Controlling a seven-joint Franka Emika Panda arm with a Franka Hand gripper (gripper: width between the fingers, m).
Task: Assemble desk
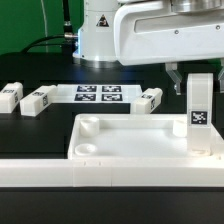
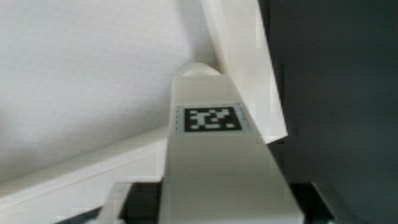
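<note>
The desk panel lies flat on the black table, rim up, with round sockets at its corners. My gripper is shut on a white leg with a tag on it and holds it upright at the panel's corner on the exterior view's right; I cannot tell whether the leg is seated in it. In the wrist view the leg fills the space between the fingers, pointing at the panel's rim. Three loose legs lie behind the panel: two on the exterior view's left and one in the middle.
The marker board lies flat at the back of the table. The long white border rail runs along the front edge. The arm's white base stands behind the marker board.
</note>
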